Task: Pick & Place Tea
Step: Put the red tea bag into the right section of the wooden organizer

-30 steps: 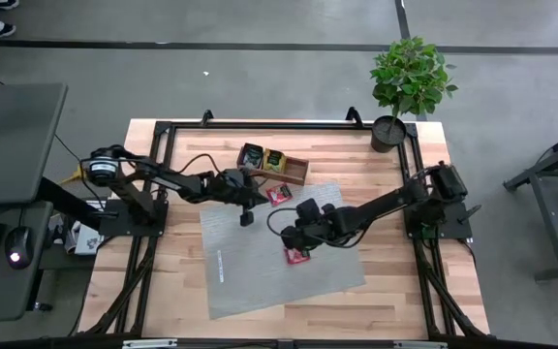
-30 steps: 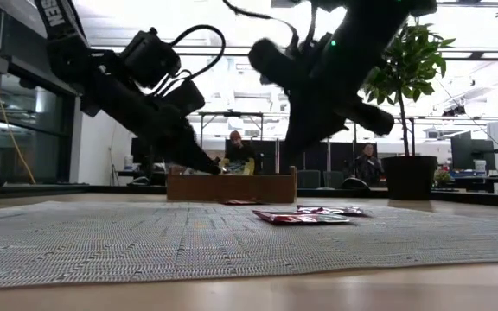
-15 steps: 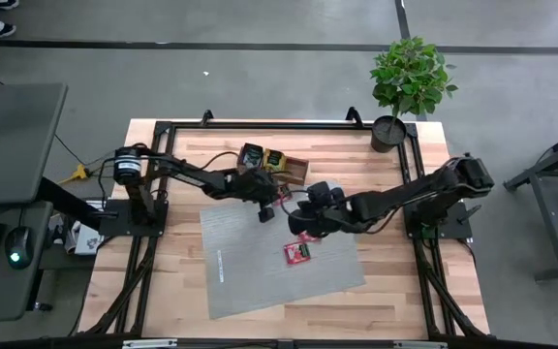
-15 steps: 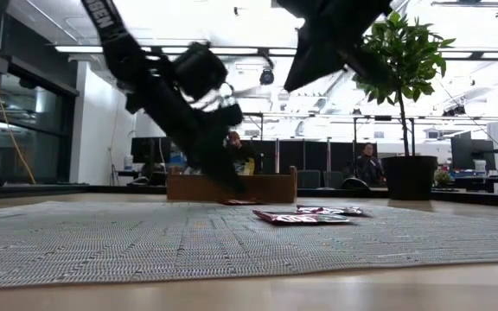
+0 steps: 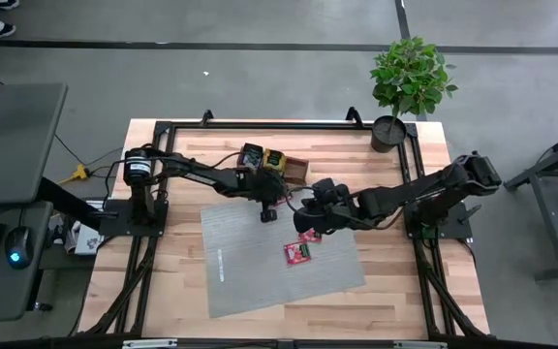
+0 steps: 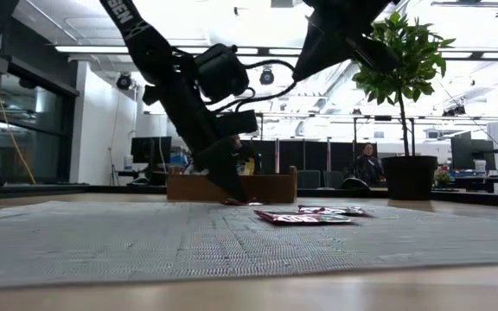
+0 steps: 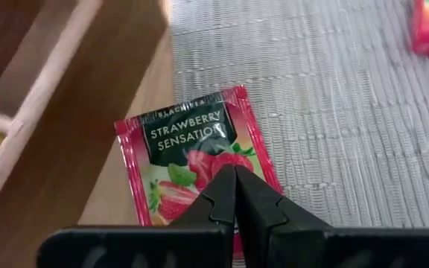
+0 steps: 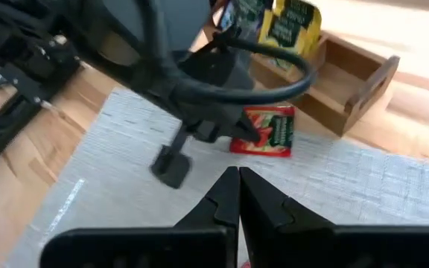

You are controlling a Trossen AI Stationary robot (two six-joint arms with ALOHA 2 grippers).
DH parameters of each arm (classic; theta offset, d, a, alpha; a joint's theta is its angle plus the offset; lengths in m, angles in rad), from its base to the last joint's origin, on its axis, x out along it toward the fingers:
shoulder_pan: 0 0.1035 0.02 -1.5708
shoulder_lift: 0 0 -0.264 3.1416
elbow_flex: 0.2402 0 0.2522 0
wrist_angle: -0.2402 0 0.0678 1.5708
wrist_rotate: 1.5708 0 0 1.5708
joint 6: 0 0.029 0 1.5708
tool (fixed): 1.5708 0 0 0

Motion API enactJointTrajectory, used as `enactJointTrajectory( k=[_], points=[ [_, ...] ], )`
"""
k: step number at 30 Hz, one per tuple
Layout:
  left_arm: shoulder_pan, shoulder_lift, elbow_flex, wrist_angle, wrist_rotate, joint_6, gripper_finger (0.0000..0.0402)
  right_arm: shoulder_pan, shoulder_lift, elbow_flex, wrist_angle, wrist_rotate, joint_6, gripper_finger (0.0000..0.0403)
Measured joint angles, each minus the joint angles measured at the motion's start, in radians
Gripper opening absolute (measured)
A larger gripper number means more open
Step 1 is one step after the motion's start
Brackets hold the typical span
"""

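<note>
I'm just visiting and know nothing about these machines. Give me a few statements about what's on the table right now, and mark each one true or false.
1. A red strawberry tea sachet lies on the grey mat beside the wooden tray. True.
2. The left gripper has its fingers spread wide. False: they are shut, tips together just above that sachet.
3. The tray's compartments hold only red sachets. False: a black sachet and a yellow-green sachet stand in it.
4. A potted plant stands at a far corner of the table. True.
5. The right gripper carries a sachet. False: it is shut on nothing, above the mat.
</note>
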Motion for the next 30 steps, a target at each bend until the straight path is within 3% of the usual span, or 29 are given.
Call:
enactJointTrajectory(
  k=[10,21,30],
  points=[
    [-0.122,0.018,-0.001,-0.02,0.1,0.16,0.0,0.0,0.038,0.0,-0.032,-0.07,0.123,0.0029],
    [-0.144,0.015,-0.003,-0.025,0.122,0.255,0.0,-0.011,0.215,0.0,-0.03,-0.189,0.292,0.0105],
    [-0.146,0.009,-0.007,-0.04,0.185,0.295,0.0,-0.076,0.263,0.0,-0.004,-0.249,0.208,0.014]
  ],
)
